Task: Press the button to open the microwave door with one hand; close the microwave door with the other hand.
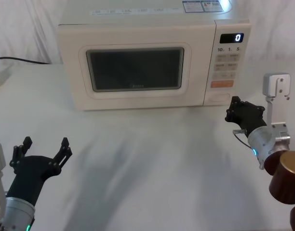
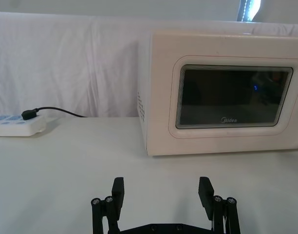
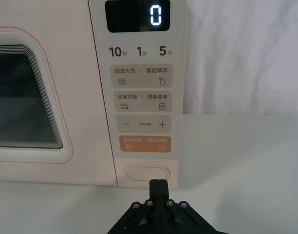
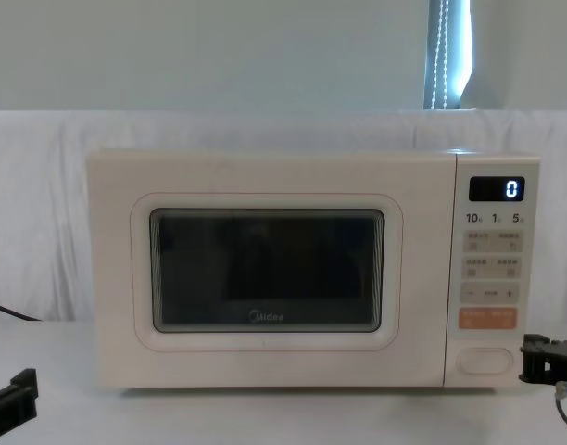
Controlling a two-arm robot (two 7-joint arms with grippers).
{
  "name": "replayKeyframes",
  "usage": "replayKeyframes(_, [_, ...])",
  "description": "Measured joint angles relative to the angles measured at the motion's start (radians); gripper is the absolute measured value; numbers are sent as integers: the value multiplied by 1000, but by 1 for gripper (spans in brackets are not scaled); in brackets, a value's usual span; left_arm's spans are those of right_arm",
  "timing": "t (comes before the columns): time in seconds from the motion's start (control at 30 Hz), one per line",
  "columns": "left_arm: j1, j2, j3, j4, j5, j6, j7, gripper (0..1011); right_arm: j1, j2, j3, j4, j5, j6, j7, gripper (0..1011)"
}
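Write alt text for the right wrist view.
The right end effector, fingers shut together, points at the wide cream button at the bottom of the microwave control strip, just short of it. Above are an orange key and a display reading 0.

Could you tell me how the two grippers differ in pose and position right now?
The left gripper has its jaws spread wide; the right gripper has its jaws pressed together. The left gripper sits low, well back from the microwave door; the right gripper is raised, close in front of the button but not touching it. The left faces the door window; the right faces the control strip. Both are black, two-fingered and hold nothing.
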Motion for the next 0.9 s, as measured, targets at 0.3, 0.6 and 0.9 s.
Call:
replayKeyframes(0.3, [0, 0, 0, 0, 0, 0, 0, 1001, 39, -11, -2, 56, -11, -9, -5, 0])
replayKeyframes(0.6, [0, 0, 0, 0, 0, 0, 0, 1001, 84, -18, -9, 133, -33, -32, -14, 0])
replayKeyframes(0.9, [0, 0, 0, 0, 0, 0, 0, 1001, 125, -27, -9, 217, -43, -70, -15, 0])
